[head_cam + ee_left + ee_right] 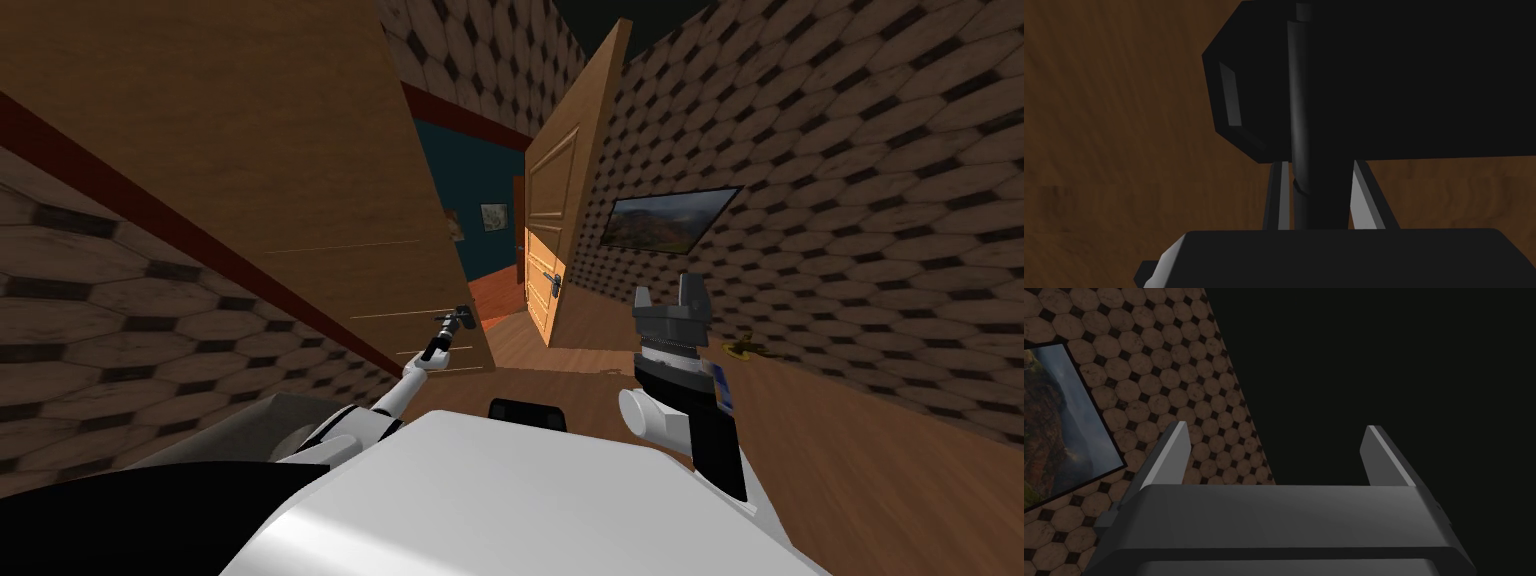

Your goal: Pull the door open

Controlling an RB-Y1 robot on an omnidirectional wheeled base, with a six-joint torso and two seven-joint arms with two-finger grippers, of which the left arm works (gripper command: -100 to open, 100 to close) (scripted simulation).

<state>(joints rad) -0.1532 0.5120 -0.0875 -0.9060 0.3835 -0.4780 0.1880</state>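
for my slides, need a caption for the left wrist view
Left gripper shut on the dark door handle, brown wooden door behind.

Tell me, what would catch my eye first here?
The big brown wooden door looms close on the robot's left, where the left tool is clamped on its dark lever handle. On the right, the right tool stands open, a framed landscape picture on the brown hexagon-tiled wall beyond it.

**No legible writing**

No text, number or brand can be read. The framed picture (pixel 668 220) on the tiled wall (pixel 880 200) shows a landscape, without lettering. The small frame (pixel 494 216) on the blue-green wall (pixel 470 170) and the blue patch (pixel 723 386) on the right arm (pixel 700 430) are too small to tell.
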